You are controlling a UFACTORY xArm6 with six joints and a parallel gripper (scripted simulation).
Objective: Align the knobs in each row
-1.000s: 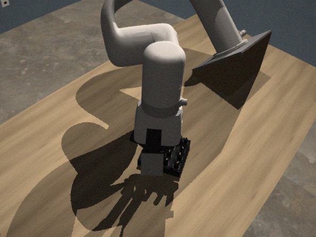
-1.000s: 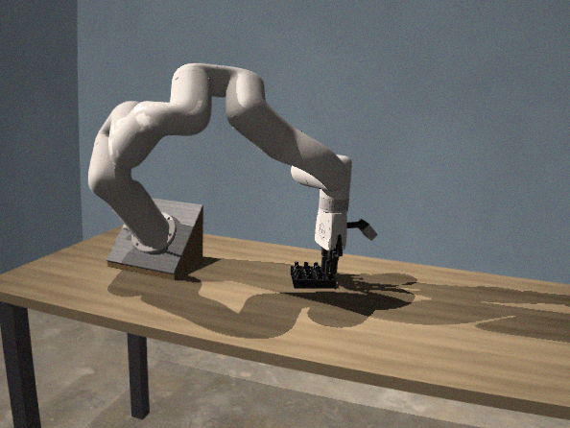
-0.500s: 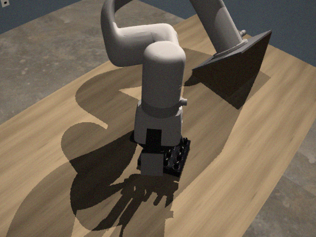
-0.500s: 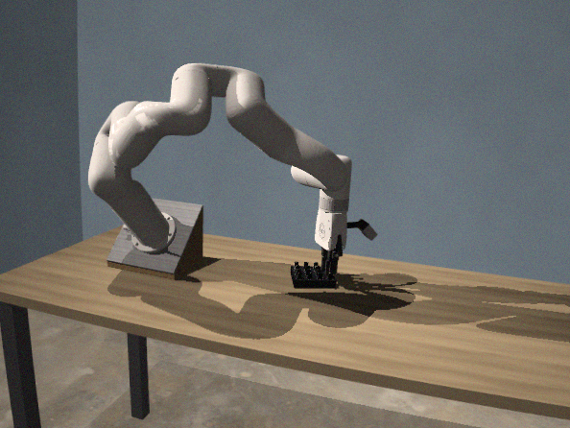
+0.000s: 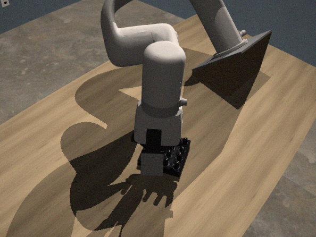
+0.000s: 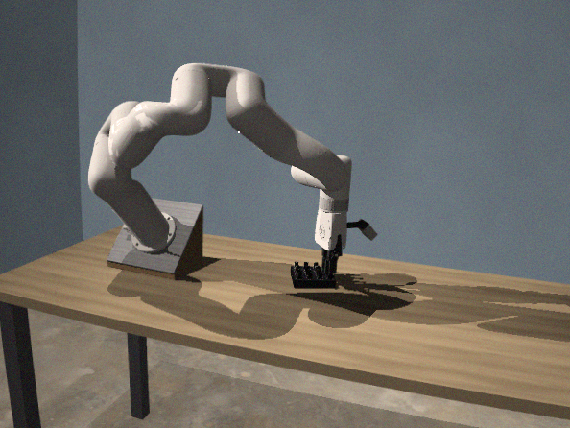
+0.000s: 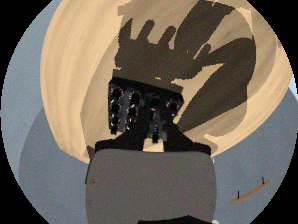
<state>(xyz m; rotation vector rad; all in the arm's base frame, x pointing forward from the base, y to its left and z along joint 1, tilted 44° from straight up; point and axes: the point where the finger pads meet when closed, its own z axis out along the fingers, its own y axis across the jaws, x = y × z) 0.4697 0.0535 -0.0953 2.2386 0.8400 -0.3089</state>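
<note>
Knob box [image 5: 179, 174] [image 6: 312, 284] [image 7: 145, 87] sits flat on the table [image 5: 239, 159] [image 6: 432, 360] [image 7: 65, 100], right under my gripper [image 5: 171, 133] [image 6: 330, 273] [image 7: 154, 105]. The two fingers are close together, down among the knobs. It is too dark to tell if they pinch a knob or just stand near one. They point nearly straight down, which I think is good for turning. From the side, they are at the end of the box far from the arm's slanted stand [image 5: 226, 77] [image 6: 192, 249]. In the wrist view, two lines of knobs lie to the left of the fingers, and one more knob is close by on the right. The box looks almost square, so I can't pick a long way. I can't read its names or lines. There is bare wood past its edges, but the next knobs are very near, so a wide finger swing could bump one.

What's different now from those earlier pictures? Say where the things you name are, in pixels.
The gripper's fingers are closer together now. The arm [image 5: 163, 77] [image 6: 312, 151] and the knob box [image 5: 183, 162] [image 6: 312, 283] [image 7: 145, 85] look unmoved, with the gripper [image 6: 329, 273] [image 7: 154, 105] down at the knobs. Small knob turns can't be made out.
</note>
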